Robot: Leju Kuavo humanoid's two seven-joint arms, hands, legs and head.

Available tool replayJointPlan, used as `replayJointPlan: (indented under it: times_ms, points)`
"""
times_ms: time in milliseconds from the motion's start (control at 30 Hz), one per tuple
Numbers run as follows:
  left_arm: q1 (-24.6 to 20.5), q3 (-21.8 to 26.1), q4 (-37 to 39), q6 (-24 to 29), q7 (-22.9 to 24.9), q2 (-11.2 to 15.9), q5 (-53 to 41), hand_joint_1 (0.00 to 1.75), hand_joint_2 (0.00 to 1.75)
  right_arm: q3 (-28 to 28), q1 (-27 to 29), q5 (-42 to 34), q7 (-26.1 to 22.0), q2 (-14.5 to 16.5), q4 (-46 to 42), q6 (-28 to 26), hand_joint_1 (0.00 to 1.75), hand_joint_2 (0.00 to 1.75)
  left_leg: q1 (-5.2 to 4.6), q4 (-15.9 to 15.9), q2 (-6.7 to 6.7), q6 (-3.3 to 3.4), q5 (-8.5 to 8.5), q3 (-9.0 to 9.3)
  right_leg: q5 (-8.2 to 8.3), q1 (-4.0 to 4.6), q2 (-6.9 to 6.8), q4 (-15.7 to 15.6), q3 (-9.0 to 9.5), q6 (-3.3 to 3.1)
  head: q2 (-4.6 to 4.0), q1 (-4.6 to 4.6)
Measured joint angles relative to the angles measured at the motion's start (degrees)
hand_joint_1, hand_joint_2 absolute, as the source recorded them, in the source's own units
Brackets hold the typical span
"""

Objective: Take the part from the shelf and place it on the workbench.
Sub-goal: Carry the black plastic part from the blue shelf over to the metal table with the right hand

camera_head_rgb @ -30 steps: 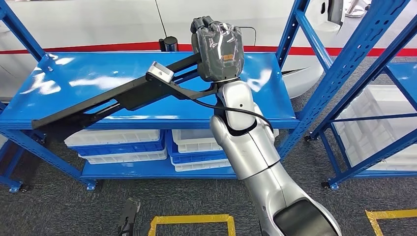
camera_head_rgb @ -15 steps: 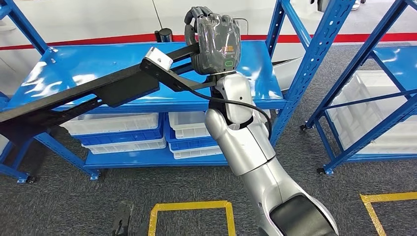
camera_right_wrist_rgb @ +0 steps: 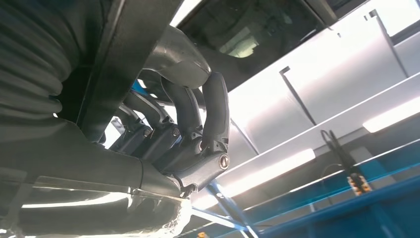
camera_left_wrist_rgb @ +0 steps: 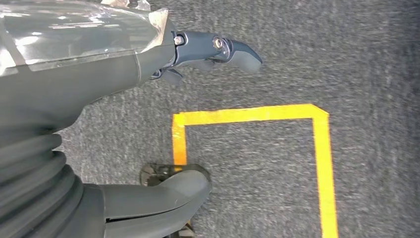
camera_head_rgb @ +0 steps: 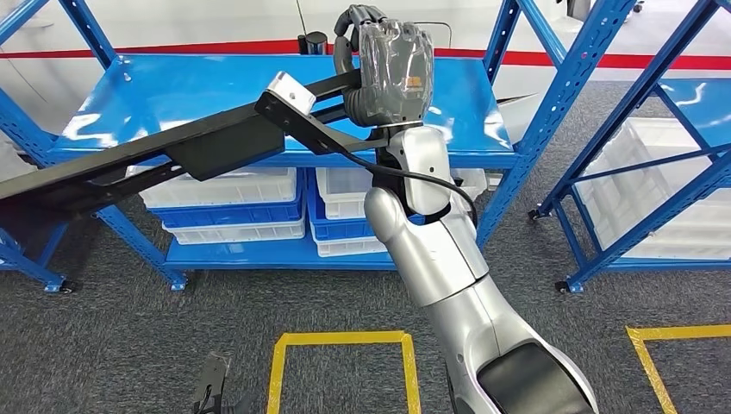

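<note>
Part (camera_head_rgb: 172, 159): long, black, gripped at one end by right robot hand (camera_head_rgb: 390, 73), fingers wrapped round it (seen close in right wrist view); long axis running out leftward, held above shelf (camera_head_rgb: 172, 95); left robot hand (camera_left_wrist_rgb: 148, 59) hanging over floor, holding nothing, fingers apart.

No legible text, label, brand, number or sign anywhere. Only a small orange patch on the back of the right hand (camera_head_rgb: 390, 76), too blurred to read. Yellow tape outlines (camera_head_rgb: 340, 338) on the floor at 6 o'clock and at 4 o'clock in the head view: plain lines, unlettered. Red stripe (camera_head_rgb: 215, 48) along the white wall at 12 o'clock, likewise bare of writing.
</note>
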Motion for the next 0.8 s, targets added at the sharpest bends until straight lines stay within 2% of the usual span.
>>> replayJointPlan:
  times_ms: [67,100,133,167,200,233,267,300,367,400,433,467,500,533,567,600,633,667,733,767,800]
  points:
    - [0.0,0.2,0.0,0.0,-0.1,0.1,0.3,0.00,1.75,0.0,-0.3,-0.4,0.0,0.1,0.4,-0.7,1.75,1.75,-0.23,0.1,-0.07,-0.32,1.26,-1.23,-0.03,0.64,-0.05,-8.7,6.89,-0.85,0.00,0.00]
    - [-0.1,0.2,0.0,0.0,-0.1,0.2,0.4,0.00,1.75,0.0,-0.5,-0.7,-0.1,0.2,0.7,-1.2,1.75,1.75,-0.24,0.0,-0.06,-0.60,1.90,-1.56,-0.60,0.99,-0.07,-12.1,9.30,-1.32,0.00,-0.07]
    - [-0.1,0.3,0.0,0.0,-0.1,0.3,0.5,0.00,1.75,0.0,-0.7,-1.1,-0.1,0.2,0.9,-1.6,1.75,1.75,-0.18,-0.2,-0.01,-0.95,2.53,-1.77,-1.13,1.29,-0.08,-14.3,10.59,-1.72,0.00,-0.05]
    - [-0.1,0.4,0.0,0.0,-0.1,0.4,0.6,0.00,1.75,0.1,-0.8,-1.4,-0.1,0.2,1.2,-1.9,1.75,1.75,-0.10,-0.4,0.05,-1.32,3.17,-1.88,-1.07,1.46,-0.07,-15.3,10.76,-1.93,0.00,-0.03]
    - [-0.1,0.5,0.0,0.0,-0.2,0.5,0.7,0.00,1.75,0.1,-0.9,-1.7,-0.1,0.2,1.5,-2.2,1.75,1.75,0.05,-0.6,0.05,-1.68,3.63,-2.00,-0.48,1.33,-0.09,-15.4,10.31,-2.14,0.00,0.02]
    - [0.0,0.5,0.0,0.0,-0.2,0.7,0.8,0.00,1.75,0.1,-1.0,-1.9,-0.1,0.2,1.8,-2.3,1.75,1.75,0.12,-0.4,-0.04,-2.02,3.14,-2.31,0.17,1.14,-0.16,-15.6,9.93,-2.49,0.00,0.09]
    - [0.0,0.6,0.0,0.0,-0.2,0.8,0.8,0.00,1.75,0.1,-1.0,-2.1,-0.1,0.2,2.1,-2.4,1.75,1.75,0.17,0.7,-0.14,-2.37,1.55,-2.82,0.93,0.89,-0.26,-15.8,9.51,-2.89,0.00,-0.06]
    - [0.0,0.6,0.0,0.0,-0.2,1.0,0.8,0.00,1.75,0.1,-1.1,-2.1,0.0,0.2,2.4,-2.4,1.75,1.75,0.30,2.9,-0.22,-2.74,-1.11,-3.64,1.75,0.64,-0.36,-15.9,8.91,-3.19,0.00,-0.25]
    - [0.0,0.6,0.0,0.0,-0.2,1.2,0.8,0.00,1.75,0.2,-1.2,-2.1,0.0,0.2,2.8,-2.5,1.75,1.75,0.56,9.9,-0.22,-3.48,-6.92,-5.47,3.30,0.65,-0.41,-15.8,7.20,-3.45,0.00,-0.67]
    - [0.0,0.6,0.0,0.0,-0.2,1.3,0.8,0.00,1.75,0.2,-1.1,-2.1,0.0,0.2,3.0,-2.5,1.75,1.75,0.71,13.3,-0.20,-3.77,-8.36,-6.09,4.05,0.65,-0.42,-15.8,6.24,-3.39,0.00,-0.75]
    - [0.0,0.6,0.0,0.0,-0.2,1.4,0.8,0.00,1.75,0.2,-1.1,-2.1,0.0,0.2,3.2,-2.5,1.75,1.75,0.84,15.5,-0.19,-3.98,-8.28,-6.06,4.79,0.63,-0.42,-15.8,5.26,-3.27,0.00,-0.79]
    - [0.0,0.6,0.0,0.0,-0.2,1.5,0.8,0.00,1.75,0.2,-1.0,-2.1,0.0,0.2,3.4,-2.5,1.75,1.75,0.98,16.0,-0.19,-4.13,-7.09,-5.12,5.52,0.60,-0.41,-15.7,4.25,-3.08,0.00,-0.81]
    - [0.0,0.6,0.0,0.0,-0.2,1.6,0.8,0.00,1.75,0.2,-1.0,-2.1,0.0,0.2,3.5,-2.5,1.75,1.75,1.11,14.7,-0.18,-4.22,-5.55,-3.22,6.16,0.53,-0.40,-15.6,3.35,-2.85,0.00,-0.84]
    - [0.0,0.6,0.0,0.0,-0.2,1.6,0.8,0.00,1.75,0.2,-0.9,-2.1,0.0,0.2,3.7,-2.6,1.75,1.75,1.23,11.6,-0.19,-4.27,-4.68,-0.29,6.75,0.48,-0.38,-15.4,2.55,-2.54,0.00,-0.87]
    - [-0.1,0.6,0.0,0.0,-0.2,1.7,0.8,0.00,1.75,0.2,-1.0,-2.1,0.0,0.2,3.7,-2.6,1.75,1.75,1.22,7.5,-0.24,-4.23,-4.97,3.05,7.23,0.52,-0.36,-15.1,1.91,-2.19,0.00,-0.94]
    - [-0.2,0.6,-0.1,0.0,-0.2,1.7,0.8,0.00,1.75,0.2,-1.1,-2.1,0.0,0.2,3.8,-2.6,1.75,1.75,1.14,4.0,-0.33,-3.97,-5.81,5.62,7.69,0.59,-0.38,-15.0,1.53,-1.80,0.00,-0.93]
    - [-0.2,0.6,-0.1,0.0,-0.2,1.7,0.8,0.00,1.75,0.2,-1.1,-2.1,0.0,0.2,3.8,-2.7,1.75,1.75,0.97,1.5,-0.41,-3.58,-6.75,7.29,8.16,0.66,-0.42,-14.9,1.30,-1.38,0.00,-0.89]
    - [-0.3,0.6,-0.1,0.0,-0.2,1.7,0.8,0.00,1.75,0.2,-1.2,-2.1,0.0,0.2,3.8,-2.7,1.75,1.75,0.74,0.3,-0.48,-3.03,-7.15,7.82,8.64,0.69,-0.48,-15.0,1.17,-0.97,0.00,-0.82]
    - [-0.2,0.7,-0.1,0.1,-0.2,1.7,0.9,0.00,1.75,0.2,-1.3,-2.3,0.0,0.2,4.0,-2.7,1.75,1.75,0.62,0.1,-0.30,-1.66,-6.21,7.12,9.01,0.55,-0.50,-14.9,0.71,-0.37,0.00,-0.67]
    - [-0.2,0.7,-0.1,0.1,-0.2,1.7,1.0,0.00,1.75,0.2,-1.4,-2.5,0.1,0.1,4.0,-2.7,1.75,1.75,0.67,0.0,-0.16,-0.98,-5.52,6.60,7.92,0.47,-0.44,-13.9,0.01,-0.41,0.00,-0.59]
    - [-0.2,0.7,-0.1,0.2,-0.3,1.7,1.1,0.00,1.75,0.2,-1.4,-2.9,0.1,0.1,4.1,-2.7,1.75,1.75,0.73,-0.2,-0.03,-0.43,-4.77,5.95,5.97,0.41,-0.36,-11.7,-0.97,-0.63,0.00,-0.49]
